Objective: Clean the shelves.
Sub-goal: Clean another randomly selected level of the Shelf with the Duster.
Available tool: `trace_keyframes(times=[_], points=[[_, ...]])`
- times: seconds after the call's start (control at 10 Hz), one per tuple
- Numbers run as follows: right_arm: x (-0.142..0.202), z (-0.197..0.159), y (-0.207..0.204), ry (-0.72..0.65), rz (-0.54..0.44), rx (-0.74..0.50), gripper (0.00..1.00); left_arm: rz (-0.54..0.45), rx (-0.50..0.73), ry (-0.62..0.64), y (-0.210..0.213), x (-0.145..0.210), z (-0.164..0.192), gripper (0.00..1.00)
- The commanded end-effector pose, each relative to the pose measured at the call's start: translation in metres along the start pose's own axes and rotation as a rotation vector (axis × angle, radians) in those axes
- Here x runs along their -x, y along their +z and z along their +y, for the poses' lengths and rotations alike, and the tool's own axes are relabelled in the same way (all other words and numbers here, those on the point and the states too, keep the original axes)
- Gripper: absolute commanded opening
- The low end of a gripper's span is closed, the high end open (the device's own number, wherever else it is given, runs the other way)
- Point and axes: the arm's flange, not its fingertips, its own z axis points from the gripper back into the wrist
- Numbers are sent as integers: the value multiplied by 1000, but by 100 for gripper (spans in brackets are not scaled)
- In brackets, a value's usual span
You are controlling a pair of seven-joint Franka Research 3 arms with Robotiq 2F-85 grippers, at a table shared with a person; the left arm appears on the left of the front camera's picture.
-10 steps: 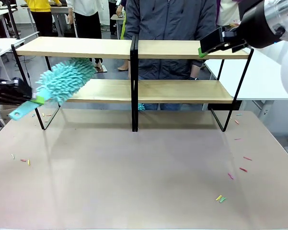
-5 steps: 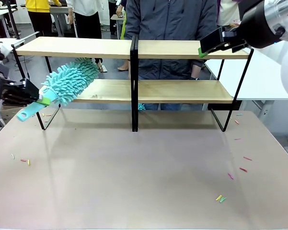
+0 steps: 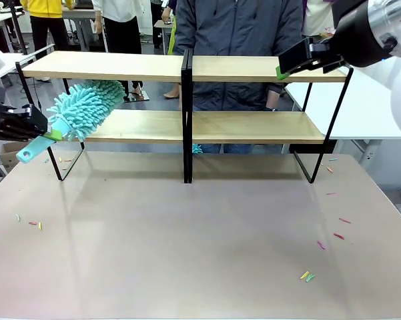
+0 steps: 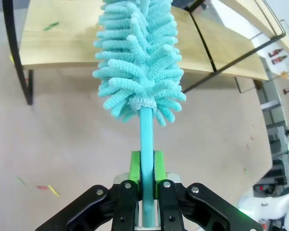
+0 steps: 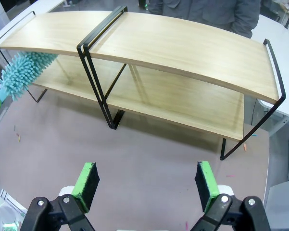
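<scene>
Teal duster point(image 4: 140, 72) clamped in left claw point(image 4: 144, 179); right claw point(image 5: 146, 185) apparently apart above shelves point(image 5: 182, 53).

No readable text, label, brand, number or sign appears on anything here.

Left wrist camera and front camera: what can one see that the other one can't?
The left wrist view alone shows the left tool up close, its green pads pinching the duster's handle, and a green scrap lying on a shelf board. The front view alone shows the right tool up by the top board's right end, the person in a dark jacket behind the rack, and coloured bits at the table's right. Both show the fluffy teal duster and the shelves.
</scene>
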Motion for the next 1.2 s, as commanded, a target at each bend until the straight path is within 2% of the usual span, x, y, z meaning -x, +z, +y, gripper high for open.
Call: trace_keyframes(times=[0.0, 0.1, 0.2, 0.3, 0.4, 0.5, 0.7, 0.8, 0.9, 1.1], points=[[-1, 0, 0, -3, 1, -4, 100, -8, -113, -1, 6, 34, -15, 13], [-1, 0, 0, -3, 1, -4, 100, 32, -210, 28, 3, 38, -20, 13], [-1, 0, 0, -3, 1, -4, 100, 66, -231, 36, 1, 43, -27, 13], [-1, 0, 0, -3, 1, -4, 100, 58, -246, 63, 1, 48, -33, 13], [-1, 0, 0, -3, 1, -4, 100, 67, -274, 125, 11, 52, -44, 13], [-1, 0, 0, -3, 1, -4, 100, 41, -216, 23, -10, 4, -23, 13], [-1, 0, 0, -3, 1, -4, 100, 41, -216, 23, -10, 4, -23, 13], [-1, 0, 0, -3, 1, -4, 100, 60, -248, 55, -11, 8, -32, 13], [-1, 0, 0, -3, 1, -4, 100, 100, -263, 17, -25, 11, -36, 13], [-1, 0, 0, -3, 1, -4, 100, 98, -315, 27, -30, 10, -31, 13]])
